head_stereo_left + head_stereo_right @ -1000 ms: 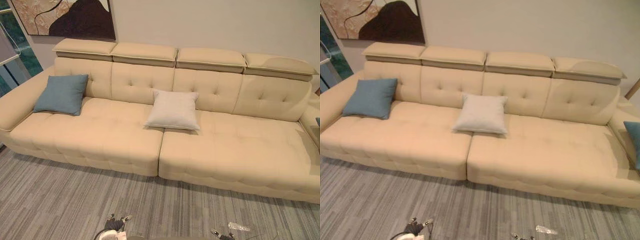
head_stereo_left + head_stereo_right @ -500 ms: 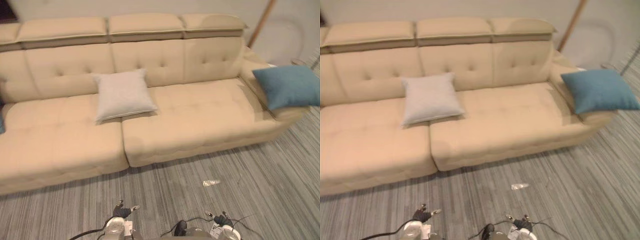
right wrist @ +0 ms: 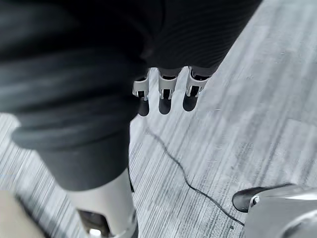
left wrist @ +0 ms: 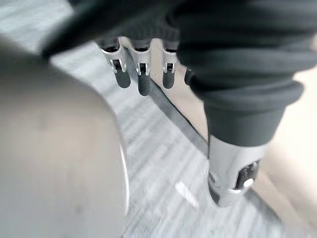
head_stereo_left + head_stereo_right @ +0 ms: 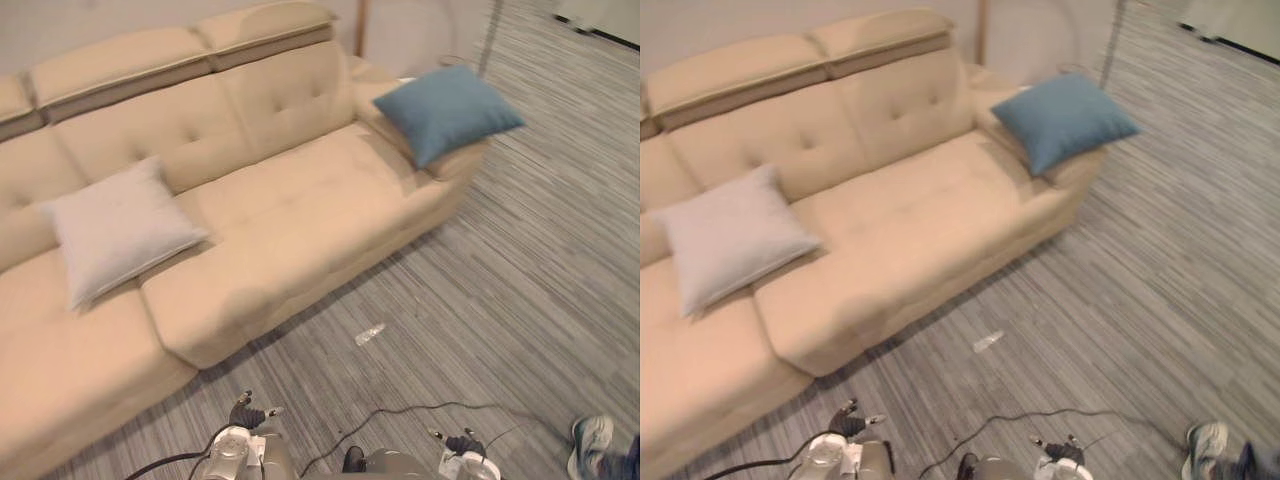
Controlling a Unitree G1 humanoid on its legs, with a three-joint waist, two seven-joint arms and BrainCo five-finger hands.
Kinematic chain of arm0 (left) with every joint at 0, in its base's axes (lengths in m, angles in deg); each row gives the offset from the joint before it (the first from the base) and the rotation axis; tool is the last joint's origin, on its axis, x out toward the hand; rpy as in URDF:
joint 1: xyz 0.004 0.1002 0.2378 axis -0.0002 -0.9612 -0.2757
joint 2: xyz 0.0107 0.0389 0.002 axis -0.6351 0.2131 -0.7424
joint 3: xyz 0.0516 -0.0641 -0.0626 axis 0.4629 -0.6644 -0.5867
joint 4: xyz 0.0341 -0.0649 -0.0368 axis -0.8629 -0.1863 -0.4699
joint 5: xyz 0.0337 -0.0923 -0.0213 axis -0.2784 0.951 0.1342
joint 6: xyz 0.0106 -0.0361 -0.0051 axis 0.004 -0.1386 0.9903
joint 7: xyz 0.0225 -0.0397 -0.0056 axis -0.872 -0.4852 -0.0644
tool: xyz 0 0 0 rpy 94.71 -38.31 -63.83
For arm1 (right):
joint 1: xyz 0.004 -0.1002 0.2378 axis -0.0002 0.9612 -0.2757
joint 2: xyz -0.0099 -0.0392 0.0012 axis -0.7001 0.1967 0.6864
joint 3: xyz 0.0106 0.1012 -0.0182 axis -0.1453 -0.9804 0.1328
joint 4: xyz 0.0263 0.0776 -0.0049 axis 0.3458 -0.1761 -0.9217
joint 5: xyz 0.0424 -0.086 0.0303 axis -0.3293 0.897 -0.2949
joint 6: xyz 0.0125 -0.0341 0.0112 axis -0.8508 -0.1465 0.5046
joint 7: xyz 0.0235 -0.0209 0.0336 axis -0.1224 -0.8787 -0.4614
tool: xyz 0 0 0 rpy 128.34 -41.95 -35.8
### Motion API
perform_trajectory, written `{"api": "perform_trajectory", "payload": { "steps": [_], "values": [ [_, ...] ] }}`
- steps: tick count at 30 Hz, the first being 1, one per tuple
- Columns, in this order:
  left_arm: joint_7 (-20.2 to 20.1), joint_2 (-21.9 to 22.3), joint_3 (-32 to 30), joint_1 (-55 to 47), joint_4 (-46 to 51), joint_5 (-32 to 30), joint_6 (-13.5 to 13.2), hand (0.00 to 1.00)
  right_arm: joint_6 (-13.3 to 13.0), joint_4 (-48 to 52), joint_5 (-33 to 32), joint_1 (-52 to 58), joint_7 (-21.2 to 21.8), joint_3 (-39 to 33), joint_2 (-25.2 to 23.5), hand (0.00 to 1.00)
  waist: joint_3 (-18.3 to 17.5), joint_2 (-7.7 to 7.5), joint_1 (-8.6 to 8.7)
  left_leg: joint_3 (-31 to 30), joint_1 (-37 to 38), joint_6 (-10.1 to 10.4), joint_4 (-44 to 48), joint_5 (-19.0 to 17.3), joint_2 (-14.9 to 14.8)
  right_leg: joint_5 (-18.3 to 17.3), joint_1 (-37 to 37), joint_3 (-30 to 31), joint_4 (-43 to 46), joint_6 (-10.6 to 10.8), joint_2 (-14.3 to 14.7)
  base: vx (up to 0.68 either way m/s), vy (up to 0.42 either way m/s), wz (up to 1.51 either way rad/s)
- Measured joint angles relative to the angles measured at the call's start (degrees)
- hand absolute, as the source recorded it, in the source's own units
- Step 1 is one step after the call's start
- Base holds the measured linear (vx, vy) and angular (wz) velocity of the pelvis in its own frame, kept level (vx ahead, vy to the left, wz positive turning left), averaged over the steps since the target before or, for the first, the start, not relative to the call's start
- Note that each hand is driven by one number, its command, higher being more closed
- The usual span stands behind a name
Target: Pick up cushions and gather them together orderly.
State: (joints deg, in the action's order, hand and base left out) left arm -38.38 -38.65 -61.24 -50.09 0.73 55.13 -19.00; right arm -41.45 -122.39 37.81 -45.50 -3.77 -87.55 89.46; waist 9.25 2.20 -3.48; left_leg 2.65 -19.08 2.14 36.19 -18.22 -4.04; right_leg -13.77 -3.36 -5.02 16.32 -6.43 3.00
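Note:
A white cushion [image 5: 118, 231] leans against the backrest of the beige sofa [image 5: 300, 210], near its middle seam. A blue cushion [image 5: 447, 108] lies tilted on the sofa's right armrest. My left hand [image 4: 141, 75] hangs by my side over the carpet near the sofa's base, fingers straight and holding nothing. My right hand [image 3: 165, 93] hangs the same way over the carpet, fingers straight and empty. Both hands are well short of the sofa, low at the bottom edge of the eye views.
Grey striped carpet [image 5: 520, 300] spreads in front of and to the right of the sofa. A small pale scrap [image 5: 369, 333] lies on it near the sofa front. A person's shoe [image 5: 592, 442] stands at the lower right.
The camera has swung to the right: the sofa's left end and its blue cushion have left the picture, and the right armrest with its blue cushion has come in. Both hands still hang empty.

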Motion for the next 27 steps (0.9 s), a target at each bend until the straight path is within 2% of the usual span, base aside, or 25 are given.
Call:
{"api": "perform_trajectory", "payload": {
  "steps": [1,2,3,4,5,6,7,8,9,11,12,13,14,15,16,18,20,21,22,23,24,25,26,27],
  "values": [
    [-0.1,0.3,-0.4,-0.3,0.5,0.4,0.0,0.00,0.0,0.3,0.0,0.0,0.0,0.0,-0.5,0.00,-0.1,0.31,-0.35,-1.8,-0.8,0.5,-5.9,1.8,2.3,0.0,0.5,2.1,-0.8,0.0,0.6,0.17,0.104,-1.11],
    [-0.1,0.3,-0.4,-0.7,0.7,0.5,-0.1,0.00,0.0,0.3,0.0,-0.2,0.0,0.0,-0.7,0.00,0.0,0.26,-0.66,-2.8,-0.9,0.6,-7.7,4.1,3.2,0.0,0.5,3.4,-1.2,0.1,0.8,0.19,0.130,-1.28],
    [-0.4,0.2,-0.7,-0.7,0.7,1.2,-0.1,0.00,0.0,0.4,0.2,-0.3,0.1,0.1,-1.3,0.00,-0.9,0.43,-1.83,-4.0,-0.2,1.3,-9.6,7.9,4.0,-0.2,0.8,7.1,-2.4,0.3,1.5,0.18,0.120,-1.07],
    [-0.6,0.3,-0.9,-0.8,0.7,1.4,-0.1,0.00,0.0,0.5,0.3,-0.2,0.1,0.1,-1.5,0.00,-1.4,0.56,-2.26,-3.9,0.2,1.0,-9.7,8.3,4.1,-0.2,1.3,8.0,-2.9,0.4,1.7,0.40,0.194,-1.20],
    [-0.8,0.5,-1.1,-1.4,0.7,1.9,0.0,0.00,0.2,1.3,0.4,0.1,0.1,0.2,-2.0,0.00,-2.1,0.11,-2.64,-2.3,0.5,-0.4,-9.4,6.5,4.1,-0.6,1.5,10.0,-3.1,1.7,1.3,0.49,0.193,-0.89],
    [-0.9,0.3,-1.4,-1.5,1.5,2.0,0.1,0.00,0.4,3.1,0.5,1.1,0.1,0.2,-2.6,0.00,-2.3,-1.01,-3.15,0.8,1.7,-1.1,-9.5,5.4,4.2,-2.4,0.3,10.7,1.4,4.6,-0.1,0.51,0.183,-0.82],
    [-1.0,0.3,-1.4,-1.7,1.8,2.0,0.1,0.00,0.4,3.7,0.6,1.4,0.1,0.2,-2.7,0.00,-2.4,-1.33,-3.36,1.8,2.4,-1.7,-9.5,5.1,4.3,-3.3,-0.1,10.8,3.5,5.6,-0.5,0.34,0.116,-0.79],
    [-1.0,0.0,-1.4,-2.3,2.1,2.1,0.1,0.00,0.4,4.7,0.7,2.3,0.2,0.2,-3.0,0.00,-2.8,-2.10,-3.58,3.9,5.0,-3.7,-9.8,3.8,5.2,-5.6,-1.7,10.5,10.4,9.4,-2.0,0.39,0.128,-0.74],
    [-1.1,0.0,-1.1,-2.7,2.5,2.4,0.3,0.00,0.4,4.9,1.8,2.3,0.4,0.2,-3.1,0.00,-2.8,-2.15,-3.42,5.8,8.2,-5.6,-10.0,2.2,5.7,-6.1,-4.8,9.7,21.0,13.8,-3.0,0.36,0.120,-0.73],
    [-1.1,0.1,-0.9,-2.9,3.0,2.6,0.4,0.00,0.4,4.8,2.8,2.3,0.6,0.4,-3.3,0.00,-2.8,-2.01,-3.37,6.4,10.6,-6.4,-9.7,0.6,5.9,-3.6,-8.9,8.2,32.2,20.2,-4.1,0.34,0.067,-0.27],
    [-1.1,0.0,-0.2,-2.8,3.4,3.2,0.5,0.00,0.7,5.1,2.9,2.3,1.0,0.4,-3.8,0.00,-2.7,-2.08,-2.88,6.2,13.8,-7.1,-9.6,-0.5,5.9,-2.0,-12.7,4.9,42.8,20.0,-6.4,0.35,0.013,-0.03],
    [-1.1,0.1,-0.1,-2.7,3.5,3.3,0.6,0.00,0.8,5.1,2.9,2.3,1.2,0.5,-3.6,0.00,-2.7,-2.06,-2.83,6.0,15.3,-7.0,-10.1,-0.6,5.8,-2.3,-13.5,3.1,44.9,18.1,-7.7,0.42,-0.024,-0.03],
    [-1.1,0.3,-0.1,-3.0,3.5,3.8,0.9,0.00,0.8,5.0,2.9,2.6,1.2,0.5,-3.2,0.00,-2.5,-1.68,-2.59,5.9,18.3,-6.9,-11.4,-0.7,4.8,-3.2,-14.6,-1.1,45.8,14.1,-10.2,0.35,-0.074,-0.08],
    [-1.0,0.2,-0.1,-3.0,3.5,4.2,1.2,0.00,0.8,5.0,3.0,2.1,1.3,0.5,-3.0,0.00,-2.2,-1.22,-2.45,6.0,20.7,-6.9,-12.8,-0.7,3.5,-4.0,-15.3,-4.2,42.7,12.1,-11.6,0.34,-0.099,-0.09],
    [-1.0,0.1,-0.1,-3.2,3.4,4.2,1.3,0.00,0.8,4.8,3.0,2.0,1.3,0.5,-2.9,0.00,-2.0,-0.96,-2.45,6.0,22.2,-6.8,-13.9,-0.7,2.8,-4.1,-15.5,-5.4,39.5,11.7,-12.0,0.42,-0.194,-0.11],
    [-0.7,-0.4,-0.1,-3.3,3.4,4.3,1.3,0.00,0.8,4.7,4.1,1.4,1.5,1.0,-2.9,0.00,-2.2,-1.27,-2.15,5.2,25.1,-6.8,-16.3,-0.7,0.7,-3.4,-17.9,-5.4,26.6,10.4,-11.9,0.42,-0.281,0.01],
    [-0.7,-0.6,0.9,-3.4,3.3,4.3,1.3,0.00,0.9,4.2,5.0,1.0,1.6,1.2,-2.5,0.00,-2.4,-1.52,-1.17,3.6,25.4,-5.1,-16.7,-0.7,0.0,1.7,-19.1,-2.9,15.1,11.1,-11.2,0.29,-0.253,0.28],
    [-0.8,-1.8,1.9,-3.7,2.9,4.2,1.2,0.00,0.9,3.3,5.0,1.6,1.6,1.9,-2.0,0.00,-2.9,-3.51,-0.24,0.5,25.9,-3.0,-17.0,-1.4,1.2,11.0,-18.5,0.4,5.7,10.4,-11.5,0.38,-0.344,0.24],
    [-0.7,-0.7,2.0,-2.8,0.5,4.2,1.3,0.00,0.9,2.0,5.0,0.5,1.6,1.7,0.0,0.00,-2.3,-0.72,0.15,-3.7,27.3,-1.0,-16.3,-2.7,-1.2,11.6,-18.7,-0.1,9.3,8.2,-9.2,0.37,-0.340,0.20],
    [-0.8,-0.4,2.1,-3.0,0.0,4.2,1.3,0.00,1.0,1.8,5.0,0.3,1.6,1.7,0.9,0.00,-2.6,0.26,0.24,-5.4,27.1,-0.9,-15.6,-2.6,-1.9,11.1,-18.8,-0.8,9.5,7.3,-8.5,0.34,-0.324,0.05],
    [-0.8,0.6,2.1,-3.6,-0.4,4.2,1.3,0.00,1.0,1.7,5.0,0.5,1.6,1.6,1.9,0.00,-3.6,1.69,0.26,-8.6,25.5,0.8,-11.9,-1.6,-3.4,8.7,-17.8,-1.8,9.1,6.8,-6.8,0.43,-0.374,0.25],
    [-0.8,1.3,1.4,-3.0,-0.4,4.1,1.2,0.00,0.9,1.7,5.0,0.6,1.5,0.8,2.1,0.00,-3.6,2.94,0.55,-11.5,21.1,2.1,-3.0,1.1,-4.4,6.4,-15.6,-4.4,7.7,6.6,-5.8,0.43,-0.373,0.36],
    [-0.8,1.5,0.9,-2.5,-0.5,4.1,1.2,0.00,0.9,1.7,4.9,0.8,1.5,0.5,1.9,0.00,-3.4,3.13,0.89,-12.9,17.9,1.8,3.2,4.4,-4.3,6.1,-14.0,-5.4,6.5,6.2,-5.2,0.41,-0.374,0.47],
    [-0.8,1.4,0.9,-2.2,-0.4,4.1,1.2,0.00,1.0,1.7,4.9,1.3,1.4,0.5,1.6,0.00,-3.2,3.13,0.82,-13.4,14.7,1.0,9.9,10.0,-4.6,5.6,-11.4,-6.1,4.9,5.4,-4.2,0.23,-0.219,0.33]
  ]
}}
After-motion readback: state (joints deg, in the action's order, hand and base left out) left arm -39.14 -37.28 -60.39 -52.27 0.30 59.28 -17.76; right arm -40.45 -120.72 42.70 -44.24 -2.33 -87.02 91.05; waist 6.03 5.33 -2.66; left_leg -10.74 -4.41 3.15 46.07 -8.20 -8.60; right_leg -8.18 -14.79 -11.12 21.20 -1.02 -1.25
